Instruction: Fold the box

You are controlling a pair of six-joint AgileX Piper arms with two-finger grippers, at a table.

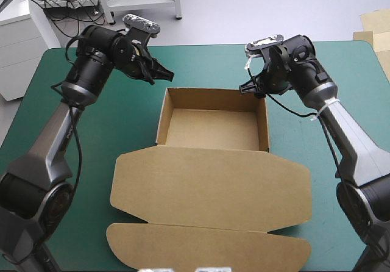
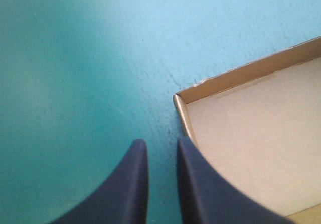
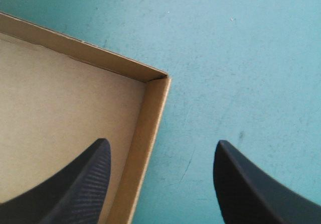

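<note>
- The box (image 1: 210, 183) lies on the teal-green cover (image 1: 128, 119) about midway between the table's left and right edges, set up as an open tray (image 1: 210, 128) with its lid (image 1: 210, 186) flat.
- The left gripper (image 1: 166, 74) (image 2: 160, 142) hangs just outside the tray's far-left corner. In the left wrist view that corner sits just ahead of one fingertip, with bare cover ahead of the other.
- Its black fingers (image 2: 128, 189) stand close together with a thin strip of cover showing between them. They are parted a little and grip nothing.
- The right gripper (image 1: 247, 88) (image 3: 163, 146) is at the tray's far-right corner, over the right wall (image 3: 145, 133).
- Its fingers are partly open and straddle that wall (one over the tray's floor, the other over the cover outside). No contact with the board shows.
- Tray, lid and tuck flap (image 1: 207, 247) follow one another from the far side toward the table's near edge, so the box runs far to near.
- The tray opens upward with all four walls raised. Its longer sides, like those of the lid, run left to right.
- The flap's rounded ends reach close to the near edge.
</note>
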